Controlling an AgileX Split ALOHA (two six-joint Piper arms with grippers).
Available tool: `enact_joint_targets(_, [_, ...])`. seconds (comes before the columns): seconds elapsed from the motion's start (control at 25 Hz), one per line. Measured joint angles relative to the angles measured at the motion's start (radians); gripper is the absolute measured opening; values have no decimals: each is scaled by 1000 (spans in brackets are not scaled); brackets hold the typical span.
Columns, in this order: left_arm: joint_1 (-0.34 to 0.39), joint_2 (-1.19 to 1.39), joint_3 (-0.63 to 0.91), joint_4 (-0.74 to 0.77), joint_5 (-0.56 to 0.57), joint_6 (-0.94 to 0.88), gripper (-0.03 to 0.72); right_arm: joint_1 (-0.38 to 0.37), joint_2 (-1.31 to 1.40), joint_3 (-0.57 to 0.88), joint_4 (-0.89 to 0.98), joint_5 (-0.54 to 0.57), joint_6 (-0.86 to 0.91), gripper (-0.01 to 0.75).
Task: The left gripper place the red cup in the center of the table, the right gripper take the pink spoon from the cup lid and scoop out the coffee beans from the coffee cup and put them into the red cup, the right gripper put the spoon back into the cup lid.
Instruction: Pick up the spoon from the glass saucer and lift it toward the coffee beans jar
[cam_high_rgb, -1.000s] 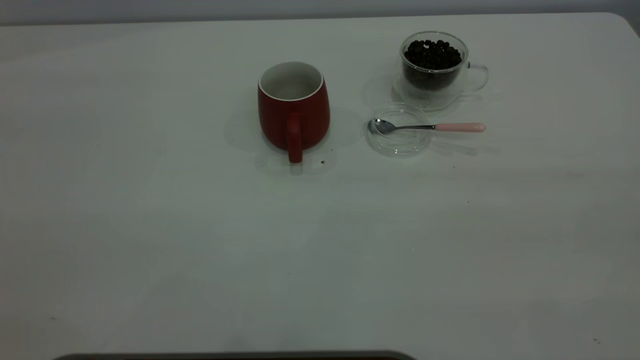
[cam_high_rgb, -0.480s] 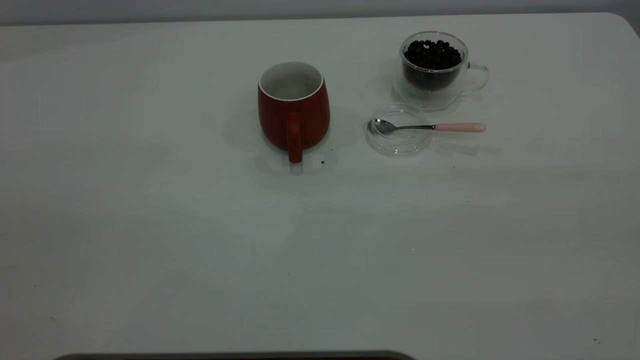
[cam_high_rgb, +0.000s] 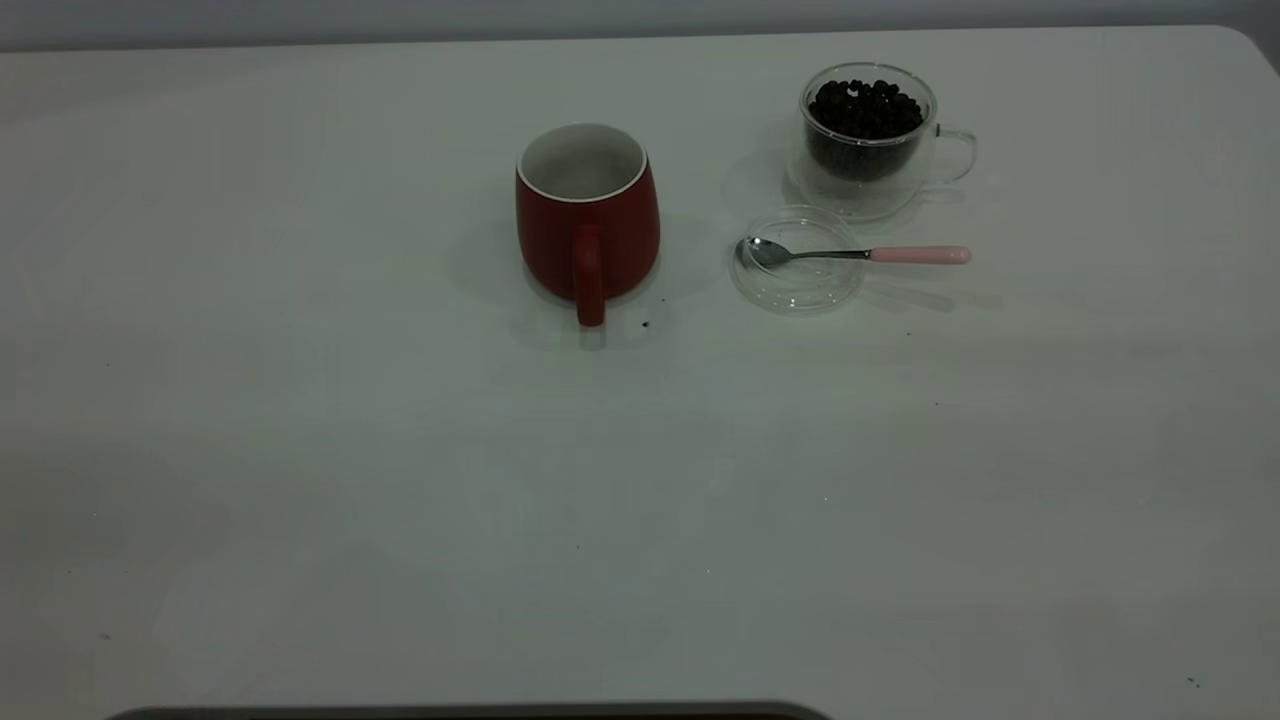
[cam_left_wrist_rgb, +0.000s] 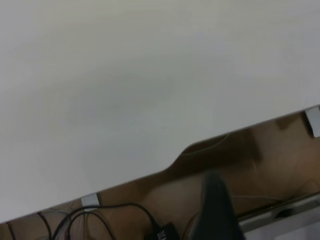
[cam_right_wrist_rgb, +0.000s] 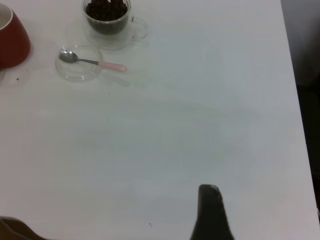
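Note:
The red cup (cam_high_rgb: 587, 215) stands upright near the middle of the table (cam_high_rgb: 400, 450), its handle toward the camera and its inside white; it also shows at the edge of the right wrist view (cam_right_wrist_rgb: 12, 37). To its right stands the clear coffee cup (cam_high_rgb: 868, 140) (cam_right_wrist_rgb: 107, 20), full of dark coffee beans (cam_high_rgb: 865, 108). In front of it lies the cup lid (cam_high_rgb: 797, 265) (cam_right_wrist_rgb: 77, 67). The pink spoon (cam_high_rgb: 860, 254) (cam_right_wrist_rgb: 95, 63) rests with its bowl in the lid and its handle pointing right. Neither gripper appears in the exterior view. A dark part of my right gripper (cam_right_wrist_rgb: 210, 212) hangs over bare table far from the spoon. My left gripper (cam_left_wrist_rgb: 215, 210) is beyond the table edge.
A small dark speck (cam_high_rgb: 645, 324) lies beside the red cup's handle. A dark strip (cam_high_rgb: 470, 712) runs along the near edge of the exterior view. Below the table edge (cam_left_wrist_rgb: 175, 162) in the left wrist view are black cables (cam_left_wrist_rgb: 115, 212) and brown floor.

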Motion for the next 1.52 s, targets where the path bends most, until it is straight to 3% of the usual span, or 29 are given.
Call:
enact_joint_targets(0.6, [6,-13,26,-11,-33,34,586,0,0,0,0,0,1,573])
enact_joint_targets(1.0, [177,-187,26,-17,-35,34,586,0,0,0,0,0,1,573])
enact_joint_targets(1.52, [187,-224,26,-25,-30,34,586,0,0,0,0,0,1,573])
